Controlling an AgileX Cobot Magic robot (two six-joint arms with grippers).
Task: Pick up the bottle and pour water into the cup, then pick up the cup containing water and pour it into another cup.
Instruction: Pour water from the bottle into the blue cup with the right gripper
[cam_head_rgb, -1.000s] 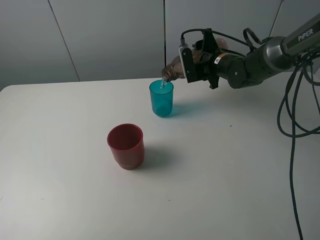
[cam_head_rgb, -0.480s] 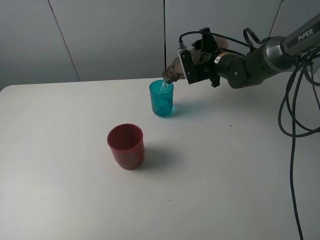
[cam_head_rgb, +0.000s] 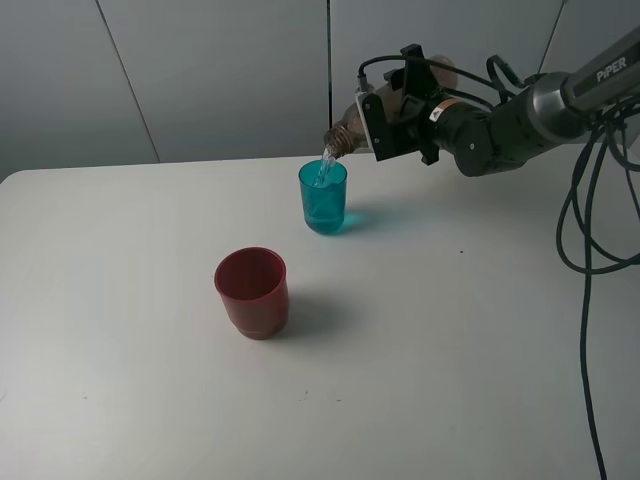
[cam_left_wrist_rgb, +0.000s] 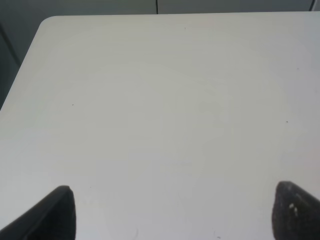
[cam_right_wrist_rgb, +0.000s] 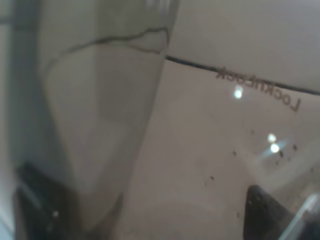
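Note:
My right gripper (cam_head_rgb: 392, 118) is shut on the smoky grey-brown bottle (cam_head_rgb: 352, 122), held tipped with its mouth just above the teal cup (cam_head_rgb: 323, 197). A thin stream of water runs from the bottle into that cup, which stands upright at the back middle of the table. The dark red cup (cam_head_rgb: 252, 292) stands upright nearer the front, to the left. In the right wrist view the bottle (cam_right_wrist_rgb: 165, 130) fills the picture between dark fingertips (cam_right_wrist_rgb: 265, 207). My left gripper (cam_left_wrist_rgb: 172, 212) shows only its two spread fingertips (cam_left_wrist_rgb: 52, 215) over bare table, holding nothing.
The white table (cam_head_rgb: 430, 350) spreads around both cups. Black cables (cam_head_rgb: 585, 230) hang at the right side in front of my right arm. A grey panelled wall (cam_head_rgb: 200, 70) stands behind the table's back edge.
My right gripper has lifted a little and tipped the bottle further, and the water stream into the teal cup now shows more plainly. Both cups stay in place.

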